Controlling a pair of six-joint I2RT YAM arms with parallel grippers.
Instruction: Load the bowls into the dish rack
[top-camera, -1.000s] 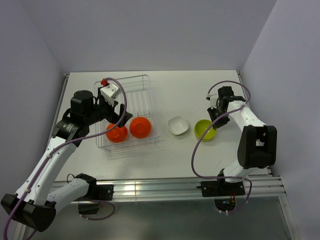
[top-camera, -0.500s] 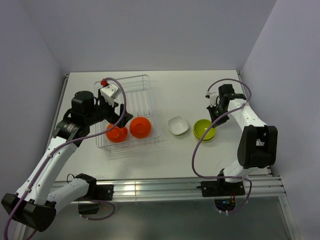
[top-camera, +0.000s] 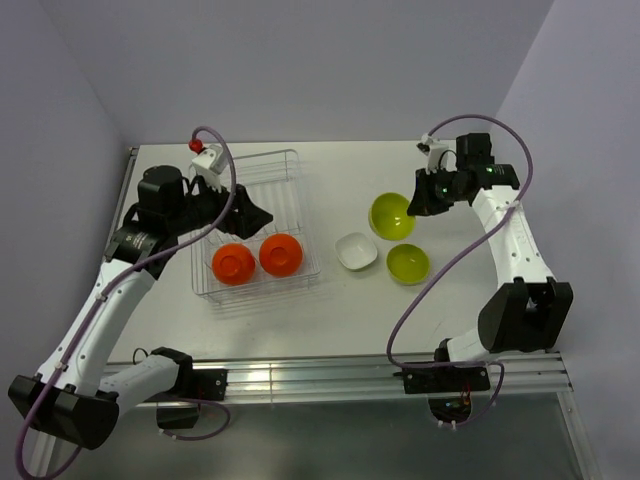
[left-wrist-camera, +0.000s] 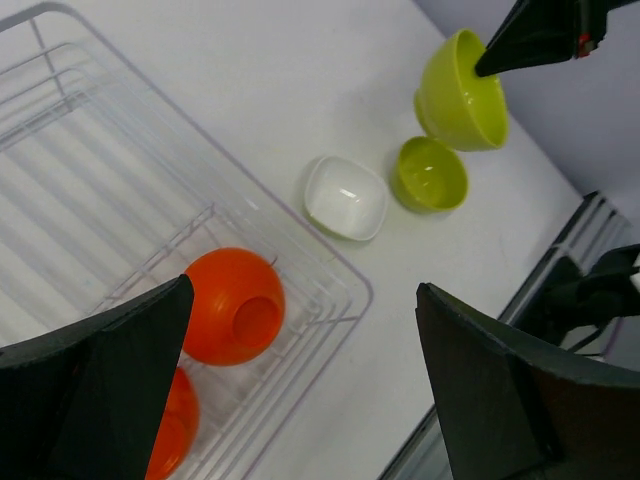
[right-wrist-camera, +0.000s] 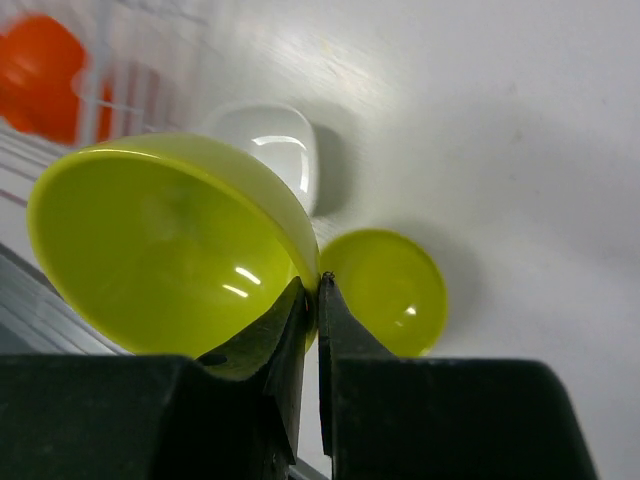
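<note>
The wire dish rack (top-camera: 296, 190) stands at the left and holds two orange bowls (top-camera: 233, 264) (top-camera: 281, 254), both upside down. My left gripper (top-camera: 255, 216) is open and empty above the rack; in its wrist view (left-wrist-camera: 303, 290) the orange bowls (left-wrist-camera: 232, 305) lie below. My right gripper (top-camera: 418, 195) is shut on the rim of a lime green bowl (top-camera: 390, 214) and holds it tilted above the table; its fingers (right-wrist-camera: 318, 285) pinch the rim of that bowl (right-wrist-camera: 160, 260). A second green bowl (top-camera: 408, 262) and the white bowl (top-camera: 356, 251) sit on the table.
The far half of the rack (left-wrist-camera: 60, 150) holds nothing. The white bowl (left-wrist-camera: 346, 197) sits just right of the rack's near corner. The table's metal front rail (top-camera: 330, 375) runs along the near edge.
My right gripper has risen and moved back-left with a green bowl in it, leaving a second green bowl on the table. My left gripper has stayed over the rack.
</note>
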